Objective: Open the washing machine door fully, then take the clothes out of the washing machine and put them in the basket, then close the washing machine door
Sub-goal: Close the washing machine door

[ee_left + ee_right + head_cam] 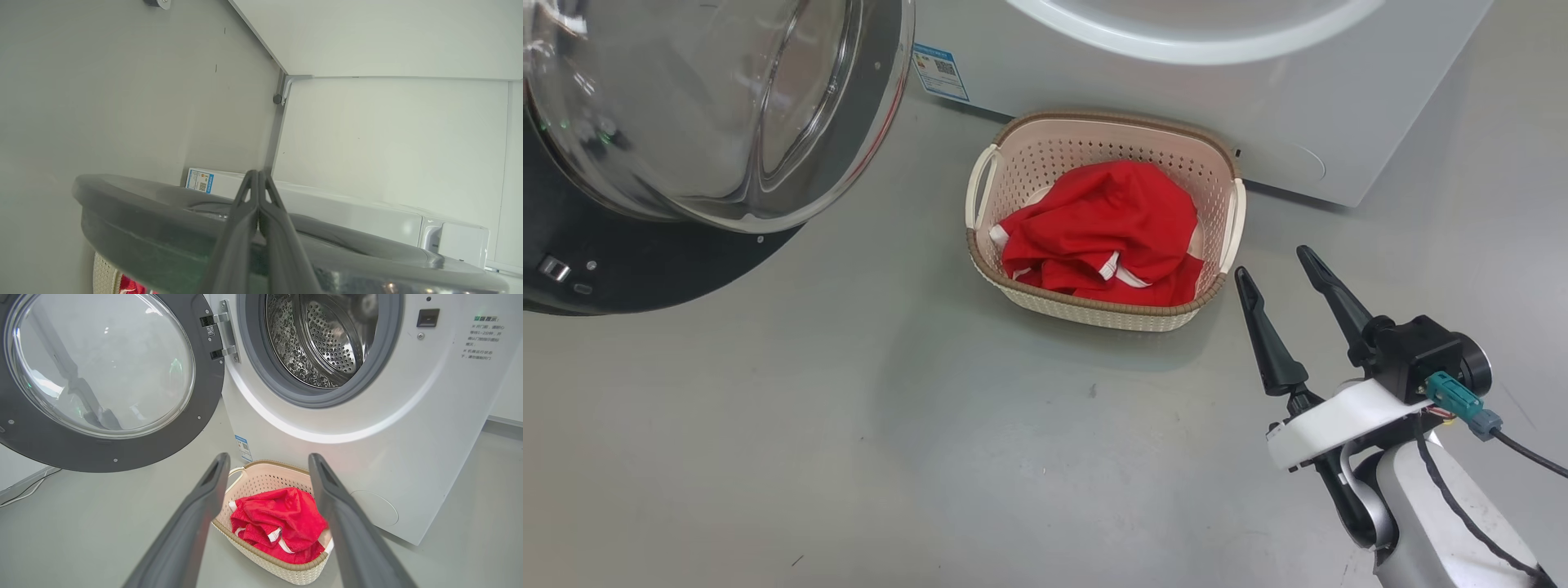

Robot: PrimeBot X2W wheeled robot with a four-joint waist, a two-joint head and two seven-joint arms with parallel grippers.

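Observation:
The washing machine door (pixel 686 122) stands swung open at the upper left, its black rim (pixel 122 453) around the clear glass bowl. No fabric shows in the visible part of the steel drum (pixel 322 339) of the washing machine (pixel 429 416). The red clothes (pixel 1107 233) lie heaped in the cream basket (pixel 1094 310) on the floor against the machine's front. My right gripper (pixel 1272 263) hangs open and empty just right of the basket. My left gripper (pixel 258 173) is shut on nothing, its fingers lying across the door's rim (pixel 163 212); I cannot tell whether they touch.
Bare grey floor (pixel 849 425) spreads in front of the basket and under the door. A blue label sticker (pixel 941 72) marks the machine's lower left corner. White wall panels (pixel 388 134) stand behind the machine. A thin cable (pixel 24 494) runs along the floor at the left.

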